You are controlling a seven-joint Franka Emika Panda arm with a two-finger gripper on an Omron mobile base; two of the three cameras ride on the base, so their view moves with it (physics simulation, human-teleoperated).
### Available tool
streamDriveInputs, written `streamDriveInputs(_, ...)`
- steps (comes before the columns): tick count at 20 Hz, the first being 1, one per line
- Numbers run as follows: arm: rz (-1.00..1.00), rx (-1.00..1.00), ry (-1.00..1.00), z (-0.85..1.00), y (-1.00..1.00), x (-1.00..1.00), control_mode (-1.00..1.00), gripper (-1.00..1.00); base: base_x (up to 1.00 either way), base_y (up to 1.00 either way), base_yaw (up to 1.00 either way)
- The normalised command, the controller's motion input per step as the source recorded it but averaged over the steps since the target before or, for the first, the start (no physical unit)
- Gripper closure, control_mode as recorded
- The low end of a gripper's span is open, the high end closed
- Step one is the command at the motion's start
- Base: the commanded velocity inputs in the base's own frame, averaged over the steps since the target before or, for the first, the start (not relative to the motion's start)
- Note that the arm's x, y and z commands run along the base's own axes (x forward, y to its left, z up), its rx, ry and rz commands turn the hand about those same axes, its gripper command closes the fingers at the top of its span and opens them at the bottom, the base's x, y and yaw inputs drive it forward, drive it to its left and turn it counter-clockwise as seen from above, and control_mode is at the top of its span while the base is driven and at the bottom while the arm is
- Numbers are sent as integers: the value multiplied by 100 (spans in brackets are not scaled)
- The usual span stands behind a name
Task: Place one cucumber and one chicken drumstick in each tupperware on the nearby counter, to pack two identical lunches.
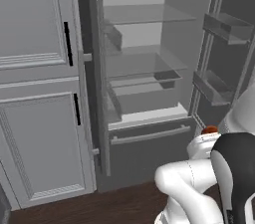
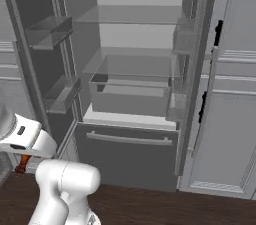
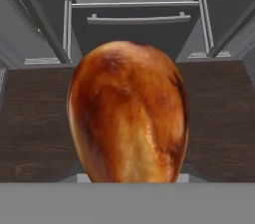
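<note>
Close up, chicken drumstick (image 3: 128, 113) overhangs the dark wooden floor (image 3: 35, 118).

Even, diffuse rendered lighting with no evident source; shadows faint, no glare; all views soft and low-resolution; fridge interior (image 1: 144, 63) brightest; drumstick (image 3: 128, 113) close-up slightly blurred, faint sheen

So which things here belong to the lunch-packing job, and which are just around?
Job:
- chicken drumstick, filling the hand view close up, apparently in the claw
- its bone end below the wrist

Just around:
- open fridge
- its closed bottom drawer
- grey cabinet doors
- dark wooden floor
</note>
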Motion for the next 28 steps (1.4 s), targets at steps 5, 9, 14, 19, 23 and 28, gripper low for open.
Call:
streamDriveInputs(5, 0, 0, 0, 0, 0, 0, 100, 100, -29, 97, 9)
streamDriveInputs(9, 0, 0, 0, 0, 0, 0, 100, 100, -2, 95, 2)
streamDriveInputs(14, 0, 0, 0, 0, 0, 0, 100, 100, 3, 55, 6)
streamDriveInputs(19, 0, 0, 0, 0, 0, 0, 100, 100, 14, 38, 10)
streamDriveInputs(23, 0, 0, 0, 0, 0, 0, 100, 100, 30, 34, 5)
streamDriveInputs(28, 0, 0, 0, 0, 0, 0, 100, 100, 55, 48, 0)
